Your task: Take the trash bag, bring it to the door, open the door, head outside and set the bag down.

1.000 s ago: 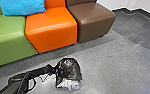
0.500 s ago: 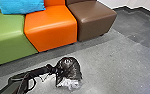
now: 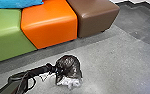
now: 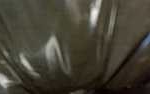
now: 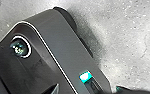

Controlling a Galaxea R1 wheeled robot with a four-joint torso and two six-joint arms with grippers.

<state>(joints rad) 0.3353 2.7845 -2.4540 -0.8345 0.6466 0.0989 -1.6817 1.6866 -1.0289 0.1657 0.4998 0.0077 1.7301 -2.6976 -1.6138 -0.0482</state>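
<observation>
From the left of the head view my left arm reaches in, and its gripper [image 3: 58,70] is shut on the trash bag [image 3: 70,65]. The bag is glossy black with pale white contents or lining at its lower part, and it hangs over the grey floor. Its dark plastic hides the fingertips. Up close in the left wrist view, the creased, shiny bag [image 4: 76,50] spreads in front of the camera.
A row of seats stands ahead: green [image 3: 6,35], orange [image 3: 51,23] and brown [image 3: 97,16], with a blue cushion [image 3: 18,2] on top. Grey floor [image 3: 116,67] stretches to the right, with darker flooring [image 3: 141,25] beyond it by the wall.
The head camera's view has shifted, so the seats sit slightly higher and larger in it. The left gripper keeps its hold on the bag, which has swung or turned slightly.
</observation>
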